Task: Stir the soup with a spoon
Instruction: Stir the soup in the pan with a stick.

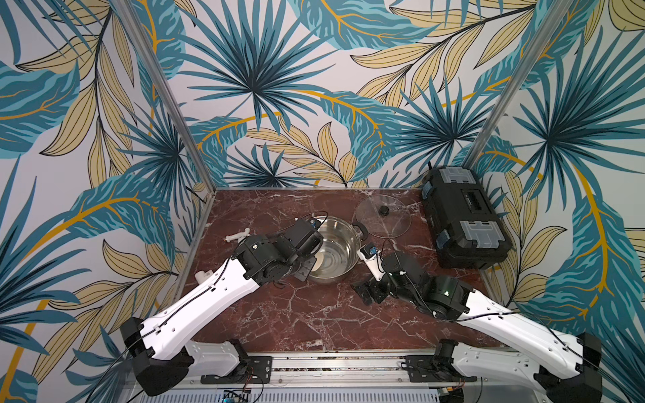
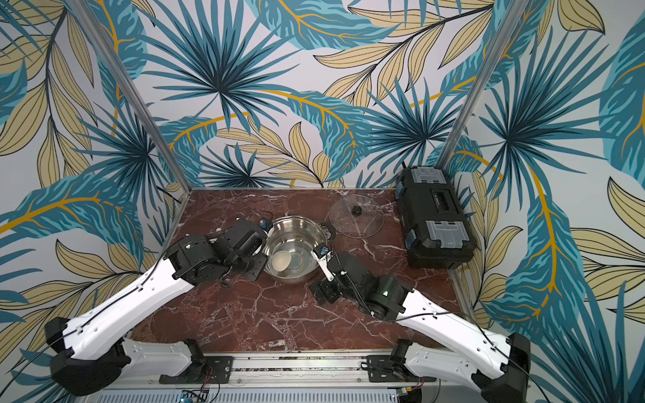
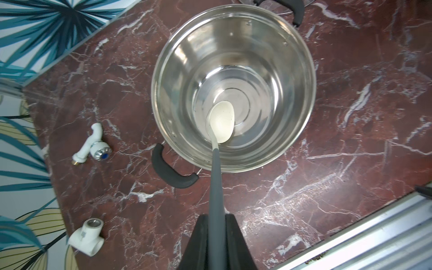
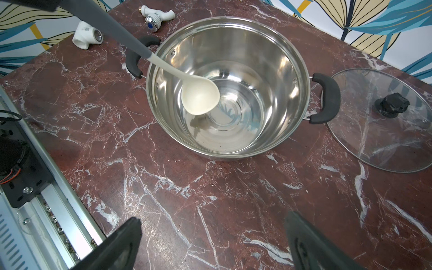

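In the pot (image 3: 177, 70), the left gripper (image 3: 216, 224) clamps the spoon (image 3: 222, 121), seemingly ready to stir, while the right gripper (image 4: 212, 219) gapes empty; next needs small circles.

Bright, even light; glare streaks the steel pot (image 3: 233, 88); wrist-view edges bend.

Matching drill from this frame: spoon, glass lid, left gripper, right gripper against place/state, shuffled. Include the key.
Column A
1. spoon
2. glass lid
3. left gripper
4. right gripper

Column B
a. jaws open, holding nothing
b. lying flat on the table beside the pot
c. bowl end inside the pot
d. jaws shut on the grey handle

Pairs: 1-c, 2-b, 3-d, 4-a
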`<state>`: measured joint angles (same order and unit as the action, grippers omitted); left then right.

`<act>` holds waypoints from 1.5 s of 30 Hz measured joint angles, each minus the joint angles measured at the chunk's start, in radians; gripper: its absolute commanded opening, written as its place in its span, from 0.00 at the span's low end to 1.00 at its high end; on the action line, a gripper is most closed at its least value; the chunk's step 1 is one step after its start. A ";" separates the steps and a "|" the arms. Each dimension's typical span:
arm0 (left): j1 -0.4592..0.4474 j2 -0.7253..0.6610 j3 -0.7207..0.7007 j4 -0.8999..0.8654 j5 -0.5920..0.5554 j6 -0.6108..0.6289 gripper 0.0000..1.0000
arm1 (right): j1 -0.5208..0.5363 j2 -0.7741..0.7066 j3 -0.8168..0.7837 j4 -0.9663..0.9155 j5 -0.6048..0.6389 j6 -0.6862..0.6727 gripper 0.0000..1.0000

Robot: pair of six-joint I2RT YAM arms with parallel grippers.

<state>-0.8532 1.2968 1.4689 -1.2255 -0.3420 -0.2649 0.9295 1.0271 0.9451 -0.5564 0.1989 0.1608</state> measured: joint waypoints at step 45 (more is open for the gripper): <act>0.004 0.062 0.033 -0.044 -0.006 0.000 0.00 | 0.000 -0.032 -0.002 0.000 0.012 0.000 1.00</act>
<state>-0.8490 1.3586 1.5021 -1.2694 -0.3477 -0.2646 0.9295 0.9955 0.9432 -0.5568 0.2111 0.1608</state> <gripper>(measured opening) 0.157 0.994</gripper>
